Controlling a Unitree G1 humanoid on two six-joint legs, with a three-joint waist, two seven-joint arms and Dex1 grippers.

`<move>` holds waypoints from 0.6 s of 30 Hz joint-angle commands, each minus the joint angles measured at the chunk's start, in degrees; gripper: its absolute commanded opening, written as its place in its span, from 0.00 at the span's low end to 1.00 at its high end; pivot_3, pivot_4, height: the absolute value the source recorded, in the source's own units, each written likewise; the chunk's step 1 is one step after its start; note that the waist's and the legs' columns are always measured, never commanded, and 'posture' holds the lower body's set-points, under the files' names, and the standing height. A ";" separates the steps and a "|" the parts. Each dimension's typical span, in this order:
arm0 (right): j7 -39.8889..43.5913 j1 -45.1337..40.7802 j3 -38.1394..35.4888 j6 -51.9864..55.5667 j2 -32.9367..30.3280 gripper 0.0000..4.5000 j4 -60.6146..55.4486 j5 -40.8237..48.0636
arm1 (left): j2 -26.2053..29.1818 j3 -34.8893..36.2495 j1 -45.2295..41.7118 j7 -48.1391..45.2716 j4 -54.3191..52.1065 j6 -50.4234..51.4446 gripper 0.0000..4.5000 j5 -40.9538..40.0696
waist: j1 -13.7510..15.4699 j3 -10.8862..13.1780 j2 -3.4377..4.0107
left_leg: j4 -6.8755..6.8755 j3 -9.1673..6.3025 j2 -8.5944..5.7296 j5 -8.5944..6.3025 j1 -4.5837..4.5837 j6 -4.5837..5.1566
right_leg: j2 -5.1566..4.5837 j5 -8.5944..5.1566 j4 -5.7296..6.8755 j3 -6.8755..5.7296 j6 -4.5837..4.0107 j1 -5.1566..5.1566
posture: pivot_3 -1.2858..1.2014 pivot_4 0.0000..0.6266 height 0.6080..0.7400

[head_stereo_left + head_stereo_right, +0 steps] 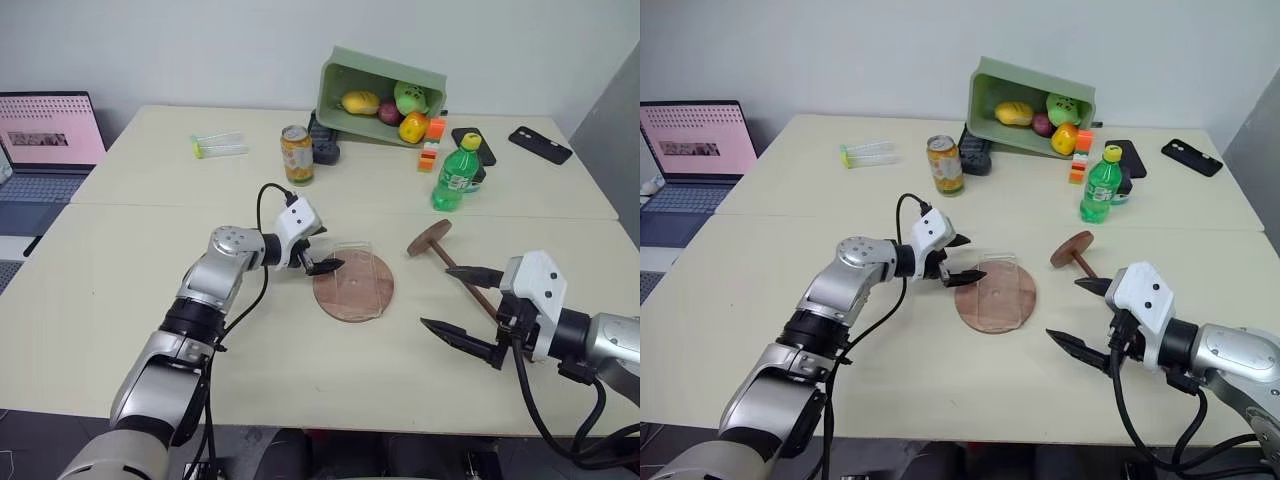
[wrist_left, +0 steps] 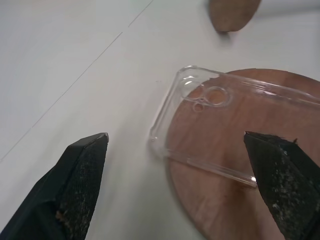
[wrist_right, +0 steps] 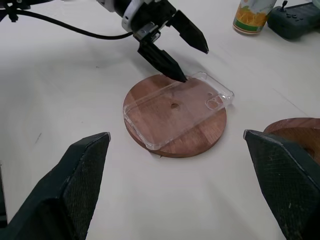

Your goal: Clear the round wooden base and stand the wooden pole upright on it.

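The round wooden base (image 1: 350,310) lies flat on the table's middle, a clear phone case (image 1: 356,268) lying across its top, one end past the rim. My left gripper (image 1: 325,250) hovers open at the case's left end, one finger (image 3: 165,62) reaching the case's edge. The wooden pole (image 1: 470,285) lies on its side to the right of the base, its fixed disc (image 1: 428,238) tilted up at the far end. My right gripper (image 1: 437,296) is open beside the rod, nothing between its fingers. The base (image 3: 200,135) and the case (image 3: 177,105) lie ahead of it.
At the back are a tipped green bin (image 1: 380,95) of toy fruit, a drink can (image 1: 296,155), a green bottle (image 1: 455,180), a dark controller (image 1: 325,145), two phones (image 1: 540,145), small coloured blocks (image 1: 430,150) and a clear tube (image 1: 220,145). A laptop (image 1: 45,130) stands far left.
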 commanded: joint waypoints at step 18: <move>-1.77 0.28 -1.93 -0.34 -0.60 1.00 -2.18 3.08 | -6.76 -2.64 -12.49 -0.80 22.06 -14.04 0.33 7.71 | 0.01 0.01 -0.03 | 0.32 -0.13 -0.50 0.00 -0.21 0.01 | -0.12 0.01 0.14 -0.05 0.04 -0.05 | 0.52 0.24 1.00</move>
